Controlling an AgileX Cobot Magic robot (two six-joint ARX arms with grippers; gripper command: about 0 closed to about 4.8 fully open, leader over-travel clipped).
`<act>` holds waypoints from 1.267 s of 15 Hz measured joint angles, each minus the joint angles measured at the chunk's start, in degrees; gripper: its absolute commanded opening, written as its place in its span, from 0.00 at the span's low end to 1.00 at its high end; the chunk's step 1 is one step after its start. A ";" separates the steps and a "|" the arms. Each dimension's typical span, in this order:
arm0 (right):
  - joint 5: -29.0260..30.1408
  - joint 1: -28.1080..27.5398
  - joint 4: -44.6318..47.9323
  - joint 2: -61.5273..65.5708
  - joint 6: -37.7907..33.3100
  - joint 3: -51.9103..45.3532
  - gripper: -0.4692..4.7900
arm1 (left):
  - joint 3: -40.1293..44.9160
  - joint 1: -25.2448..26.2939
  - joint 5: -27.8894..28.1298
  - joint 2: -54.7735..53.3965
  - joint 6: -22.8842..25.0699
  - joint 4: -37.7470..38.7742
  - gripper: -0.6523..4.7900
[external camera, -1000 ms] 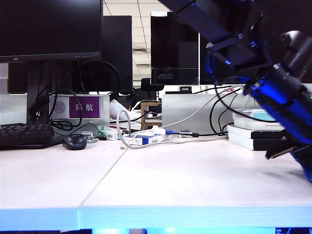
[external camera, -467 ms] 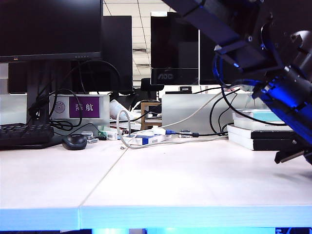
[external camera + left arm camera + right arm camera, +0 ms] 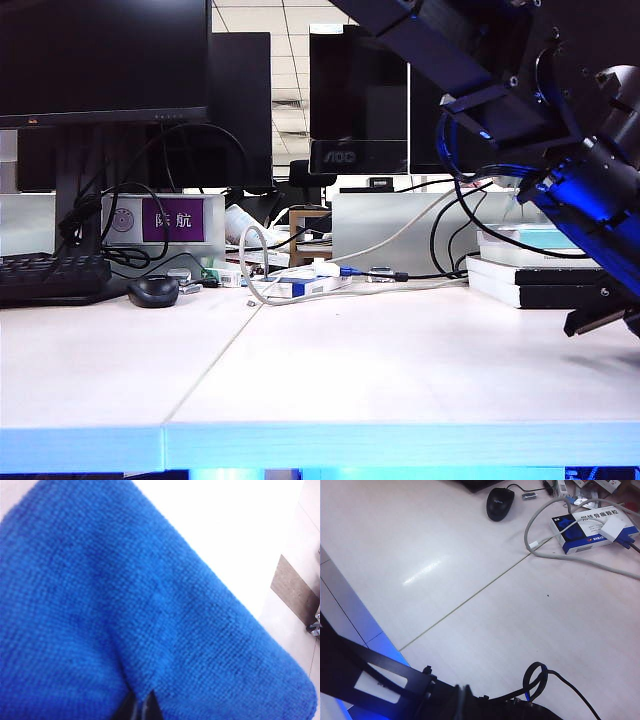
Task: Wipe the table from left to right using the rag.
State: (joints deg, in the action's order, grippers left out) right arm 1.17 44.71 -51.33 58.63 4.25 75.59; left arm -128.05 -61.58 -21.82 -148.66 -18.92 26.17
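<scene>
Both claws differ: my left claw (image 3: 139,707) is clamped on the rag (image 3: 125,610), bunched directly ahead of its tips for wiping the table (image 3: 470,555), while the right claw is shut and empty.

the rag (image 3: 150,615) fills the left wrist view, hiding nearly all of the left claw (image 3: 139,711). the keyboard (image 3: 50,277) is cut off.

Black mouse (image 3: 153,290) (beside keyboard (image 3: 52,277)).
</scene>
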 measured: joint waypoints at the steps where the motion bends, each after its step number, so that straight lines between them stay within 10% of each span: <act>1: 0.00 0.00 0.00 0.00 0.00 0.00 0.08 | 0.00 0.00 0.04 0.00 0.02 0.07 0.11; 4: 0.00 0.00 0.00 0.00 0.00 -0.02 0.08 | 0.00 0.00 0.07 0.00 1.16 0.15 0.13; 7: 0.00 0.02 0.04 0.00 0.00 -0.02 0.08 | 0.00 0.02 -0.90 0.02 1.29 -0.13 0.45; 19: 0.00 0.02 3.37 -0.24 0.00 -0.04 0.08 | -1.03 1.97 -0.74 6.80 1.40 5.99 0.46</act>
State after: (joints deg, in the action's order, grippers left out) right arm 1.17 44.73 -47.97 58.39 4.25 75.55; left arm -129.08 -59.61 -22.57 -141.86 -17.52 32.16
